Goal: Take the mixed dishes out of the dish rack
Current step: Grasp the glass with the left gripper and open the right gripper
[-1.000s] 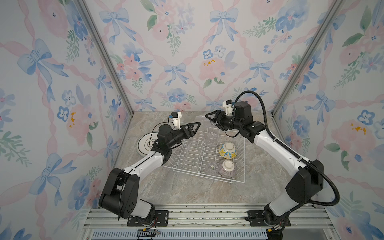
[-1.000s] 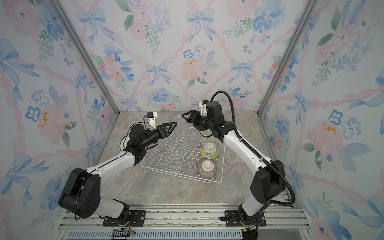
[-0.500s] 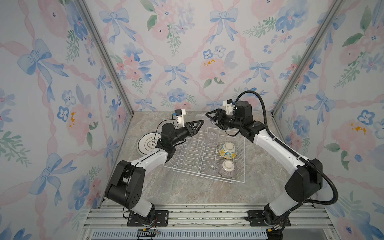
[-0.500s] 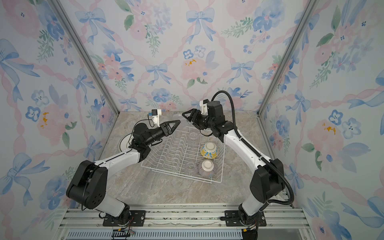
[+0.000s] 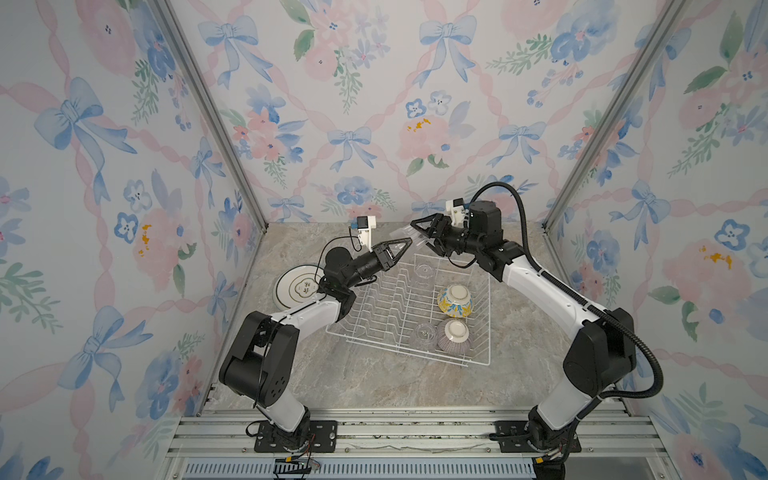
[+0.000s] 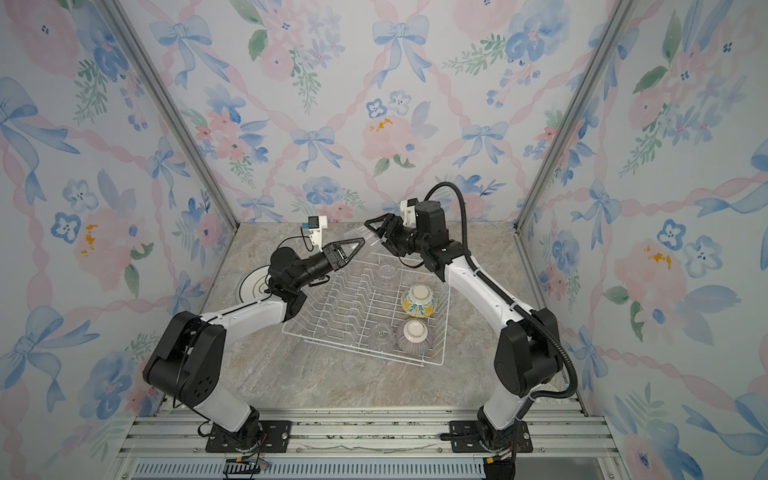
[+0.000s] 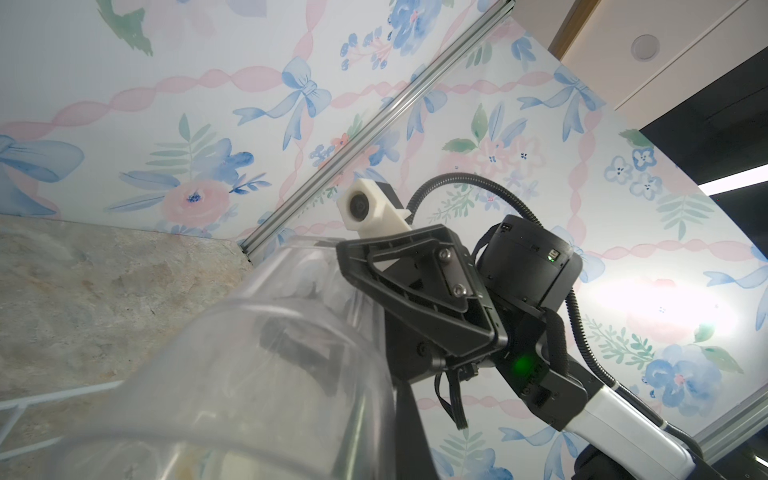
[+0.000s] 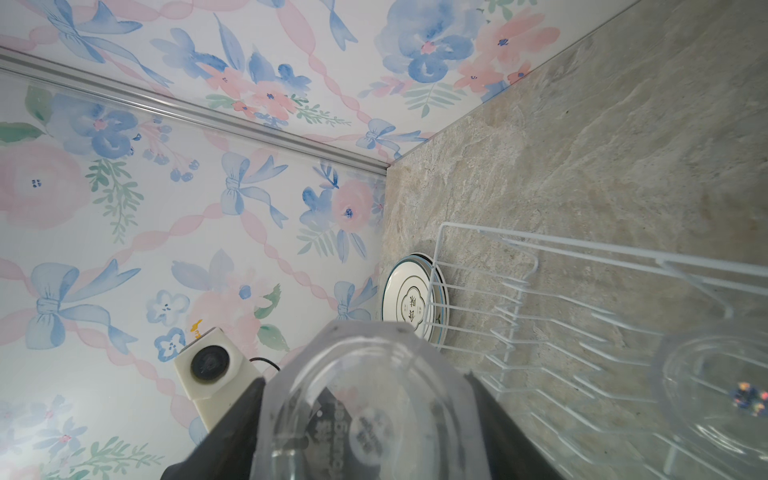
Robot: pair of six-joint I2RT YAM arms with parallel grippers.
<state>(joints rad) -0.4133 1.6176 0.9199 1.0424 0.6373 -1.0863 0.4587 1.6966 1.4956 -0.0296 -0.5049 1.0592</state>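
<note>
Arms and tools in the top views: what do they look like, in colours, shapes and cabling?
Both arms have white links with black joint housings. Each black tool, left and right, has triangular open-frame fingers and a white wrist camera block. A ribbed black hose loops over the right arm; a thin black cable runs to the left camera.

The dish rack [image 5: 376,309] was white wire. In it, one bowl [image 5: 454,301] was cream with yellow and blue floral marks, and the bowl [image 5: 454,336] nearer the front was grey with fine stripes and a pale foot. The glasses [image 5: 424,335] [image 5: 424,271] were clear and colourless. Left of the rack, the plate [image 5: 298,286] was white with a dark rim band and a dark lobed outline around characters at its centre. The tabletop [image 5: 374,382] was mottled grey-beige stone. The walls [image 5: 374,104] were white, patterned with pink ribbons, blue bows, pink and blue flowers and green leaves. The arms [image 5: 540,282] were white with black joints.
</note>
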